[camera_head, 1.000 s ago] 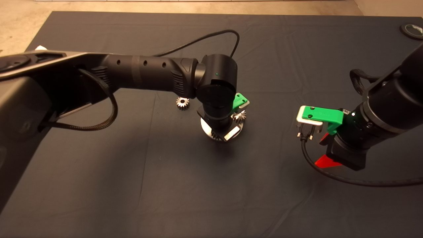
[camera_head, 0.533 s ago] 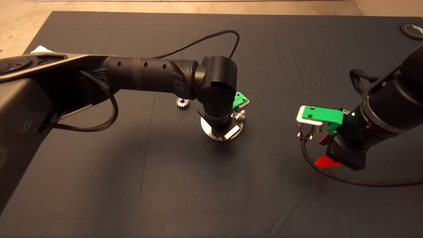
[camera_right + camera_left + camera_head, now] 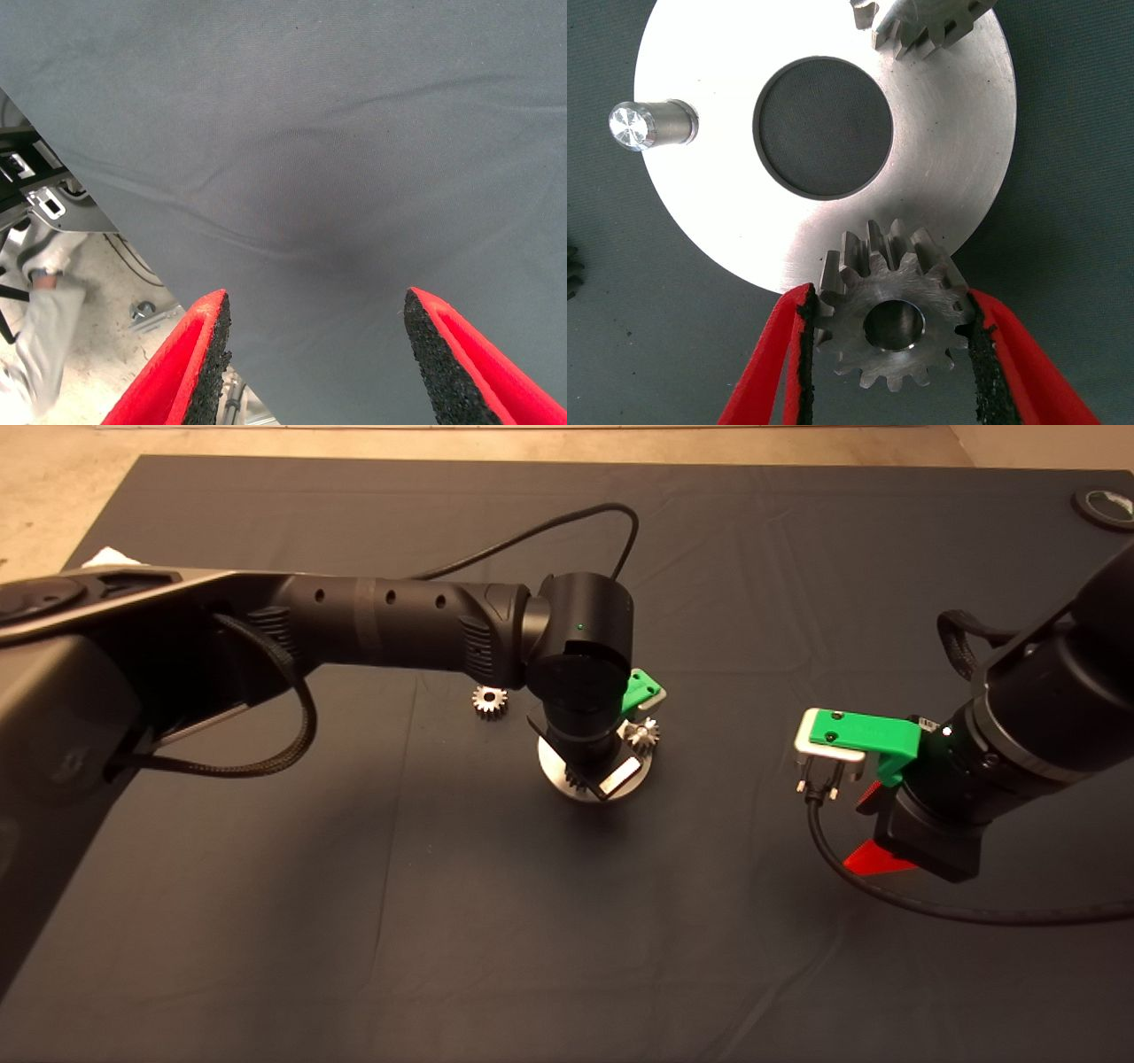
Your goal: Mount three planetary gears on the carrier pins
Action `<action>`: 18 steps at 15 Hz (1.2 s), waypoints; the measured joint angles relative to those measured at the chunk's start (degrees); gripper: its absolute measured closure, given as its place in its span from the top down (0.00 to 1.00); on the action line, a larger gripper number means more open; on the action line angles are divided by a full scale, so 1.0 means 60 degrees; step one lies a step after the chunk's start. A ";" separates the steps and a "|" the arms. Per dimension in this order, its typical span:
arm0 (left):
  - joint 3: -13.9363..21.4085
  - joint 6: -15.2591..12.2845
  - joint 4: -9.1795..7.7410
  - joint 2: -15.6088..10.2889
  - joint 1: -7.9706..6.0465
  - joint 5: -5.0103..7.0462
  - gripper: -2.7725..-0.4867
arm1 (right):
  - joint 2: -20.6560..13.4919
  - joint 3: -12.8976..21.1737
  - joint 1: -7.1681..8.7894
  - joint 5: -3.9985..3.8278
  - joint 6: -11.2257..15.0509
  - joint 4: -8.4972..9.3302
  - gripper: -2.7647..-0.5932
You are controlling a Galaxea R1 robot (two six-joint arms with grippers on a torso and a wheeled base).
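Clamping a planetary gear (image 3: 891,322) over the disc (image 3: 957,177), left claw (image 3: 890,354); right claw (image 3: 314,354) apart.

Left gripper (image 3: 890,354) fingers clamped; right gripper (image 3: 314,354) fingers spread, parked right.

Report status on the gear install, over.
Left gripper shut on a planetary gear over the disc edge. Right gripper open, parked over mat. One gear on the disc, one loose. Nothing blocking.

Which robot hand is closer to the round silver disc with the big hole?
Left. The left gripper hangs right over the disc, pinching a small gear at its edge. The right gripper waits off to the side over bare mat.
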 joint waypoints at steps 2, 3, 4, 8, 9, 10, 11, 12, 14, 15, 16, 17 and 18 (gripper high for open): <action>-0.0004 0.0002 0.0039 0.0000 0.0026 0.0000 0.19 | 0.0000 0.0002 0.0001 0.0000 0.0000 0.0000 0.39; -0.0004 0.0002 0.0070 0.0000 0.0035 -0.0002 0.19 | 0.0000 -0.0002 0.0004 0.0000 0.0000 0.0000 0.39; 0.0000 0.0002 0.0088 0.0000 0.0041 -0.0002 0.19 | 0.0000 0.0001 0.0004 0.0000 0.0000 0.0000 0.39; 0.0018 0.0002 0.0117 0.0000 0.0053 -0.0010 0.19 | 0.0000 -0.0001 0.0004 -0.0004 0.0000 0.0000 0.39; 0.0022 0.0000 0.0121 0.0000 0.0053 -0.0010 0.19 | 0.0000 0.0002 0.0004 0.0000 0.0000 0.0000 0.39; 0.0065 0.0002 0.0139 0.0000 0.0055 0.0004 0.19 | 0.0000 0.0002 0.0004 0.0000 0.0000 0.0000 0.39; 0.0115 0.0005 0.0146 0.0000 0.0091 0.0011 0.19 | 0.0000 0.0001 0.0004 0.0000 0.0000 0.0000 0.39; 0.0134 0.0006 0.0157 0.0000 0.0132 0.0081 0.19 | 0.0000 -0.0002 0.0004 0.0005 0.0000 0.0000 0.39; 0.0138 0.0006 0.0165 0.0000 0.0209 0.0081 0.19 | 0.0000 0.0000 0.0004 0.0004 -0.0018 0.0000 0.39; 0.0138 0.0002 0.0165 0.0000 0.0246 0.0054 0.19 | 0.0000 -0.0002 0.0008 0.0000 -0.0028 0.0000 0.39; 0.0142 0.0002 0.0165 0.0000 0.0264 0.0045 0.19 | 0.0000 0.0000 0.0010 0.0000 -0.0028 0.0000 0.39; 0.0150 0.0002 0.0165 -0.0002 0.0264 0.0037 0.19 | 0.0000 0.0002 0.0026 -0.0004 -0.0033 0.0000 0.39; 0.0161 0.0002 0.0165 -0.0002 0.0264 0.0033 0.19 | 0.0000 0.0002 0.0030 -0.0004 -0.0033 0.0000 0.39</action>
